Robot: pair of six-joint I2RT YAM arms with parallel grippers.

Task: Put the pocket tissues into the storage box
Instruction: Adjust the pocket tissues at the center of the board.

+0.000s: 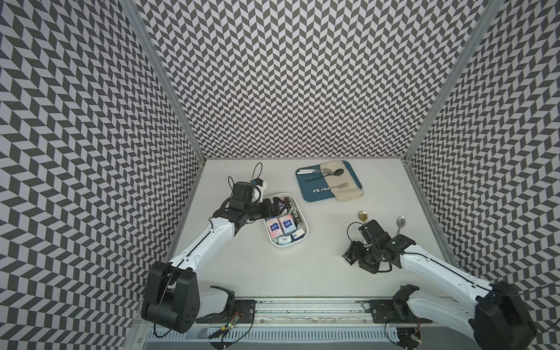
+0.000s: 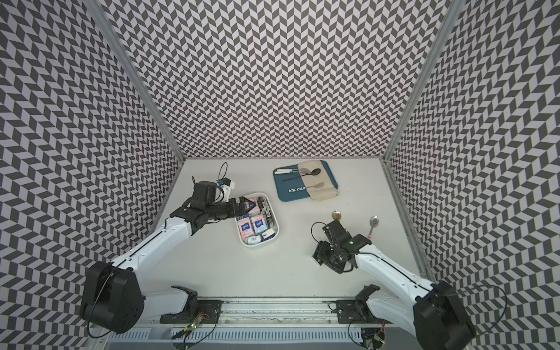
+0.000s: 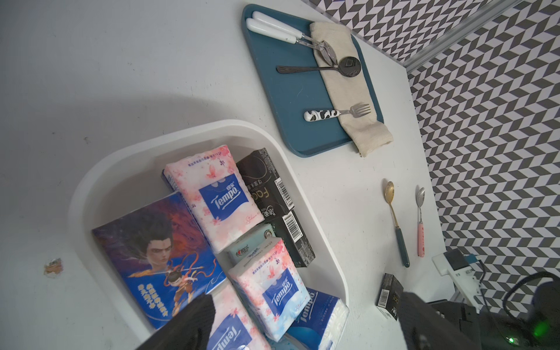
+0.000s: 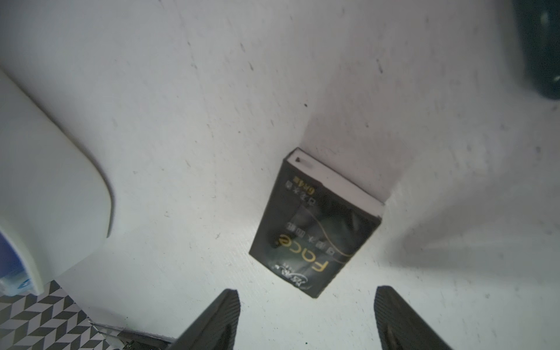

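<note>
- Top views give you the white table [image 1: 272, 272] first. Take the storage box [image 1: 285, 245] as your landmark; it sits on the left arm's side.
- Beyond the box, at the far side, the blue tray [image 1: 306, 185] holds cutlery and a beige cloth. None of it is part of the job.
- Over the box's far end the left gripper [image 3: 306, 300] hangs with its jaws spread wide and nothing between them, likely to keep clear of the load.
- Well away from the box, on the right arm's side, the right gripper [image 4: 307, 291] points down at the table. Its fingers are apart and touch nothing, probably spread to straddle its target.
- Inside the box the pocket tissues [image 3: 215, 194] lie packed, some flat and some on edge, and nearly fill it.
- One black packet [image 4: 315, 230] lies flat on the table apart from the box, just ahead of the right fingertips. It seems to be the last one out.
- Farther from the box, the gold spoon [image 3: 397, 224] and a pink-handled spoon [image 3: 420, 224] are not yours to move.
</note>
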